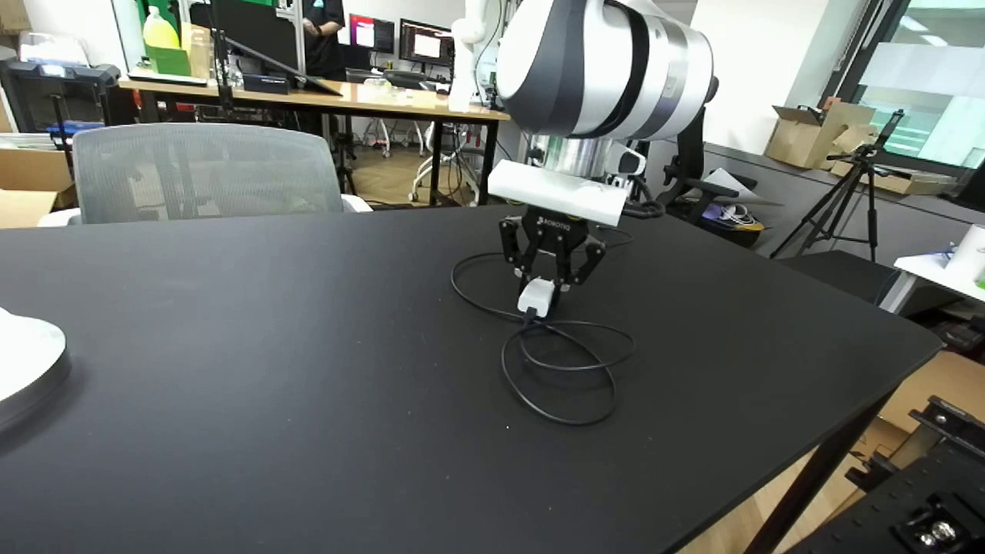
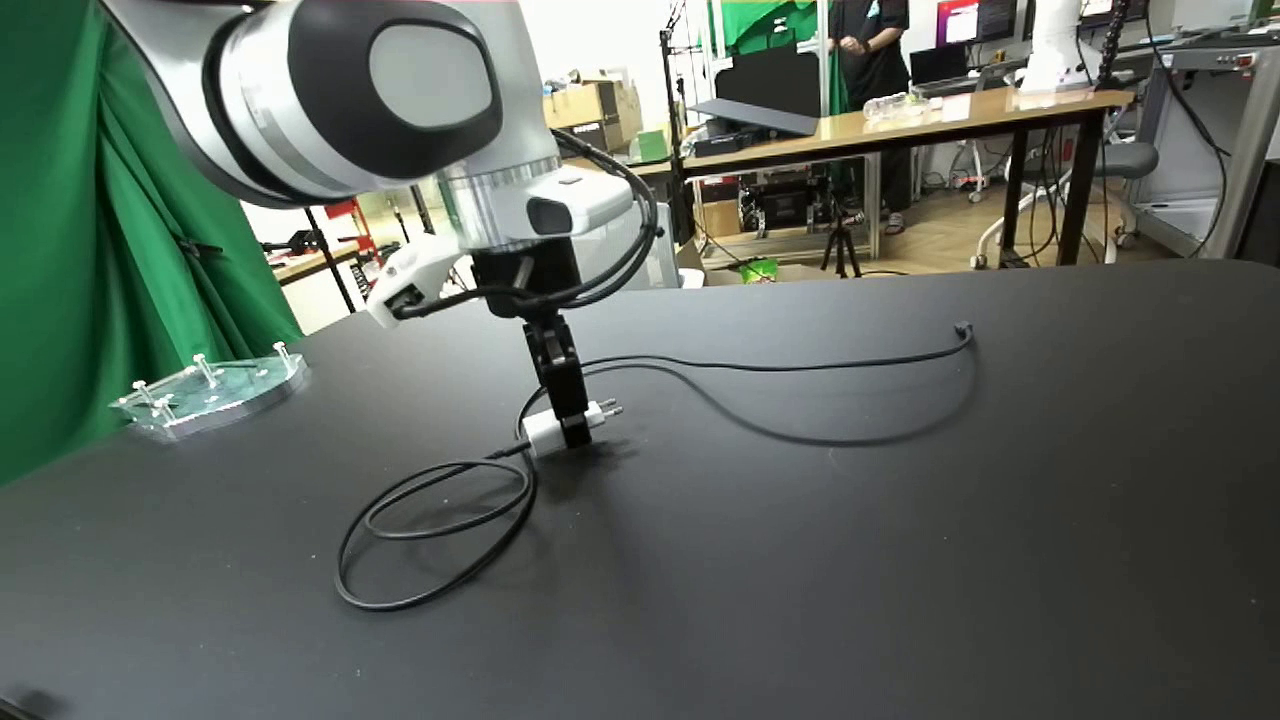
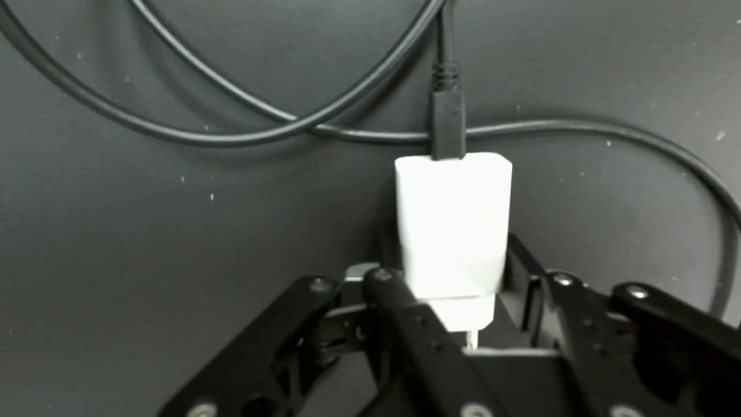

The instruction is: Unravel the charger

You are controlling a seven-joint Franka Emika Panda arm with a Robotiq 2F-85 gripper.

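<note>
1. Your gripper (image 3: 453, 252) pinches the plug (image 3: 454, 226): the jaws press its two long sides, across the width. Whether the plug touches the table (image 1: 308, 369) or hangs just above it, you cannot tell.
2. The plug's long axis runs square to that squeeze. In an exterior view its prongs (image 2: 612, 407) point right and slightly far, and the cord (image 2: 385, 608) leaves it to the left and near.
3. Your coming move turns on where the loops (image 1: 573, 423) lie: on the near side of the jaws, off the plug's cord end, in both exterior views. Drawing the plug away from them, prongs leading, should open them; bringing it nearer should only heap them.
4. You look early in the task: the loops overlap, not yet undone.
5. In the wrist view the cord passes beneath the connector (image 3: 447, 124) and crosses itself to the left of it. You might tighten that crossing, or snag it, with a quick pull.
6. The cord's tip (image 2: 963, 330) lies well apart from the jaws, right and far in an exterior view. You see nothing pinning it, so a long pull may drag the cord whole.
</note>
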